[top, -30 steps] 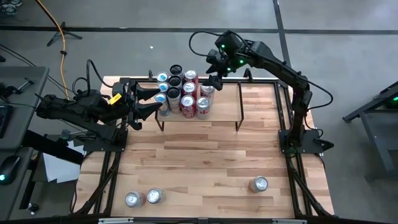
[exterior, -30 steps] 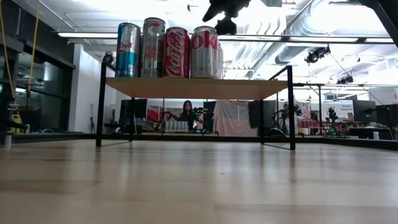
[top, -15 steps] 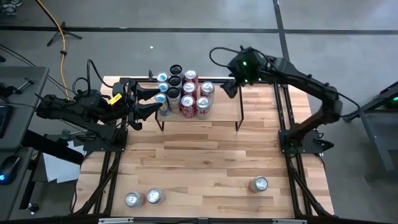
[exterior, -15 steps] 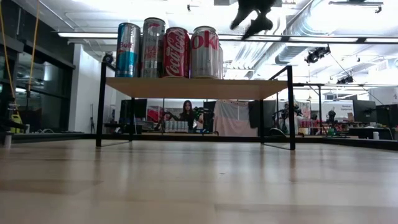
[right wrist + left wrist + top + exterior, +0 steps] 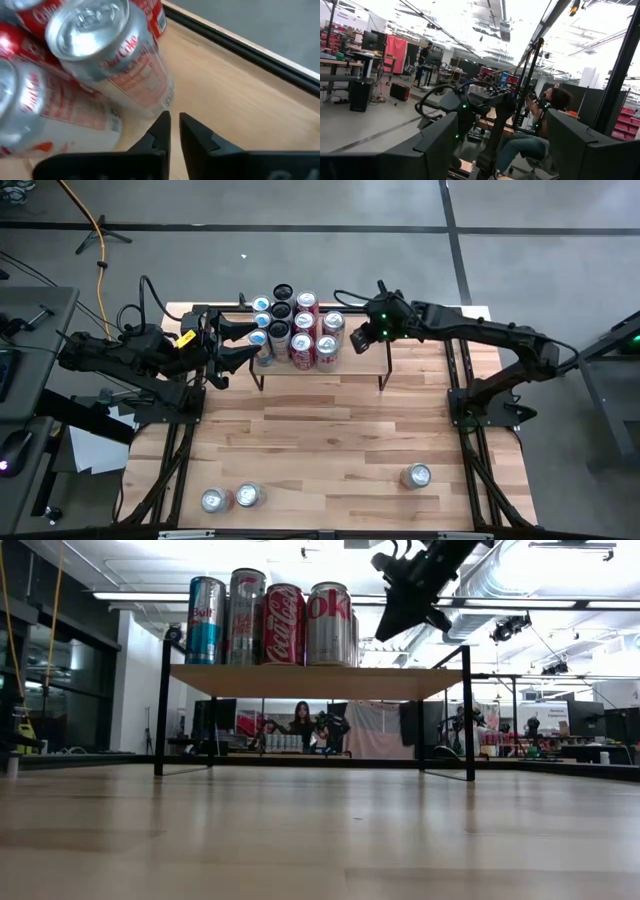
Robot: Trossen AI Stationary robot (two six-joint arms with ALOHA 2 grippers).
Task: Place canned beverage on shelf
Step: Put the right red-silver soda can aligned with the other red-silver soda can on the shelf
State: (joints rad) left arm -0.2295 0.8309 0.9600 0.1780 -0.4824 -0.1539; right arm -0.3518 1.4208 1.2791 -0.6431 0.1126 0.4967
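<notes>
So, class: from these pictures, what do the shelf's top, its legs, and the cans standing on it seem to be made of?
Shelf top: looks like light wood with a matt finish; faint grain at most and no plank seams show.
Legs: probably black-coated metal rod; thin, straight and dark.
Cans: most likely aluminium; a bright, shiny lid with a pull tab and printed silver and red sides.

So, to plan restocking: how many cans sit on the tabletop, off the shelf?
3. Outer can and inner can stand together at the high view's lower left; a lone can stands lower right. None shows under the shelf.
</notes>
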